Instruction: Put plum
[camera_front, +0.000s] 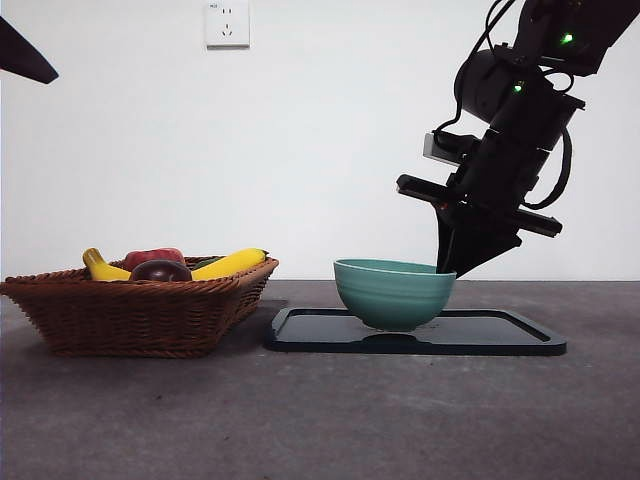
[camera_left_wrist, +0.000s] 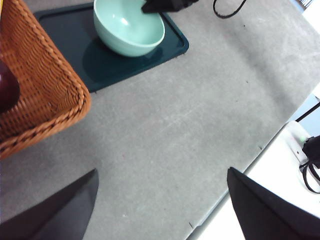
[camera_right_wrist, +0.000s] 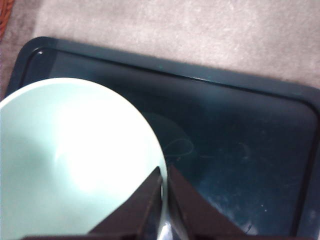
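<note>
The plum (camera_front: 160, 270), dark maroon and glossy, lies in the wicker basket (camera_front: 130, 310) at the left; its edge shows in the left wrist view (camera_left_wrist: 7, 87). A green bowl (camera_front: 393, 295) stands on the dark tray (camera_front: 500, 335). My right gripper (camera_front: 445, 268) is at the bowl's right rim. In the right wrist view the gripper (camera_right_wrist: 164, 172) is shut on the rim of the bowl (camera_right_wrist: 65, 160), one jaw inside and one outside. My left gripper (camera_left_wrist: 162, 172) is open and empty, high above the table by the basket (camera_left_wrist: 40, 85).
A yellow banana (camera_front: 235, 263) and a red apple (camera_front: 153, 257) also lie in the basket. The left arm shows only as a black tip (camera_front: 25, 55) at the top left. The table's edge (camera_left_wrist: 240, 170) runs close to the left gripper.
</note>
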